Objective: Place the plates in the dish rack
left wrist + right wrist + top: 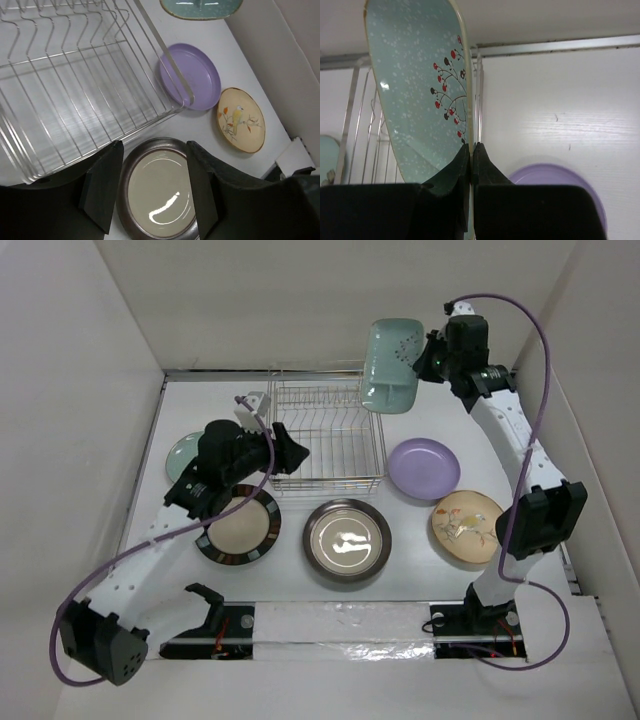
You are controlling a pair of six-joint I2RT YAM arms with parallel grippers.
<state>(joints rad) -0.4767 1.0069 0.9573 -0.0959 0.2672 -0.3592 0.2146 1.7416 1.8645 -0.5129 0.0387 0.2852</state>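
While right hand (471, 151) clamps mint plate (415, 85) edge above dish rack (322, 436) corner, left hand (154, 146) gapes.

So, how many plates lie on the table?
5: green plate far left, partly behind the left arm; brown-rimmed plate front left; dark-rimmed plate front centre; purple plate right of the rack; bird plate front right. Mint plate: right gripper.

Six plates (423, 468), one wire dish rack (328, 435) and two robot arms (520, 440) are in view.

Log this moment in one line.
right gripper: shut on mint plate, raised over rack corner | left gripper: open, empty, near rack | rack: no plates
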